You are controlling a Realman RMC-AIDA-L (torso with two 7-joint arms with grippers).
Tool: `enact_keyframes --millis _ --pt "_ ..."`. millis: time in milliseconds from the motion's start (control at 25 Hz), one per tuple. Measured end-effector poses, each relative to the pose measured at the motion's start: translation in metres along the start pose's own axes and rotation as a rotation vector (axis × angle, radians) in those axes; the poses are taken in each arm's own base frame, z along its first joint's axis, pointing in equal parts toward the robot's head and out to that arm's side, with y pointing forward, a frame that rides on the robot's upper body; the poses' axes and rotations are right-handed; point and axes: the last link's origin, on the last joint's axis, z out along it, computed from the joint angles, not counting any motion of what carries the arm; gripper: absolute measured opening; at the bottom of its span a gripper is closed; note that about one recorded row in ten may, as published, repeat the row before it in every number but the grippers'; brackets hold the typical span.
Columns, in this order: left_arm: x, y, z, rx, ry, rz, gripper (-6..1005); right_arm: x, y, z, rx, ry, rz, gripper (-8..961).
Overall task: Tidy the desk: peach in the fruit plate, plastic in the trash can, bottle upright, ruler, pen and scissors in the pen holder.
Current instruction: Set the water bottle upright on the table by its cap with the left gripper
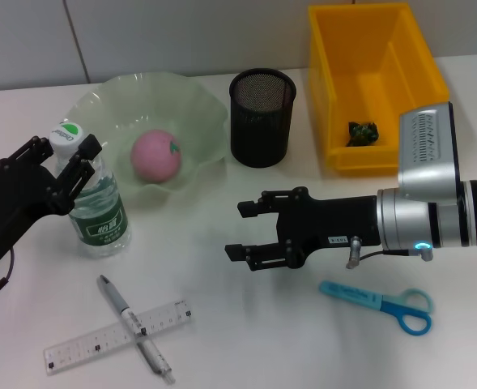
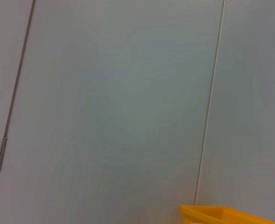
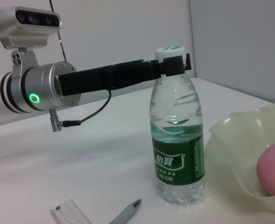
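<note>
Bottle (image 1: pixel 98 194) is standing upright near the tabletop's left edge, w/ the left gripper (image 1: pixel 66 166) reaching in from that edge and closing its fingers around the neck just under the white cap; the right wrist view is showing the same grip, fingers (image 3: pixel 177 64) touching both sides of the neck. Right gripper (image 1: pixel 246 229) is hovering over the middle of the tabletop, jaws spread wide & holding nothing, pointing toward the bottle but well apart from it. Peach (image 1: pixel 155 155) is sitting in the plate (image 1: pixel 191 105), just beside the bottle toward the back edge. Holder (image 1: pixel 261 116) is standing near the back edge, betw. plate and bin (image 1: pixel 335 105); the bin is sitting at the back right corner w/ a small dark scrap (image 1: pixel 362 132) inside. Pen (image 1: pixel 133 324) is lying crossed over the ruler (image 1: pixel 100 336) near the front edge, left of centre. Scissors (image 1: pixel 380 303) are lying toward the front right, just in front of the right arm.
</note>
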Motion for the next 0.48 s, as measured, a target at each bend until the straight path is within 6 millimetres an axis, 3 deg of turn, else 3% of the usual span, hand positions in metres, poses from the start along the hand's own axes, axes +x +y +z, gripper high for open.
enact_keyframes --millis 480 --pt "-0.0014 0.0019 -0.0007 -0.004 -0.001 0.015 550 0.0004 -0.001 0.0 0.007 0.003 -0.001 739"
